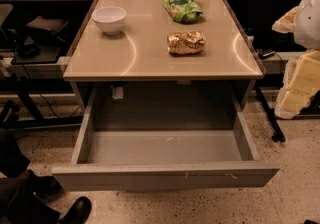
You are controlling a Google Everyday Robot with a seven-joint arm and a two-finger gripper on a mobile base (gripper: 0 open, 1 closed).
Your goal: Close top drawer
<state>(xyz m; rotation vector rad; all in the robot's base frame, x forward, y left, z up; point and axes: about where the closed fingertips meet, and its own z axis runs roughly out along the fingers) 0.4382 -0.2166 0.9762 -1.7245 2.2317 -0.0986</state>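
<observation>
The top drawer (165, 174) is a wide grey metal drawer under the tan tabletop (150, 53). It is pulled far out toward me and its inside is empty. Its plain front panel has small white scratches and hangs over the speckled floor. My gripper (299, 88) shows as pale cream blocks at the right edge, beside the drawer's right side and apart from it. The white arm (310, 13) is above it.
On the tabletop are a white bowl (110, 19), a green snack bag (183, 6) and a gold crinkled bag (186, 42). A person's dark leg and shoe (75, 211) are at the bottom left near the drawer's corner. Dark table legs and cables stand on both sides.
</observation>
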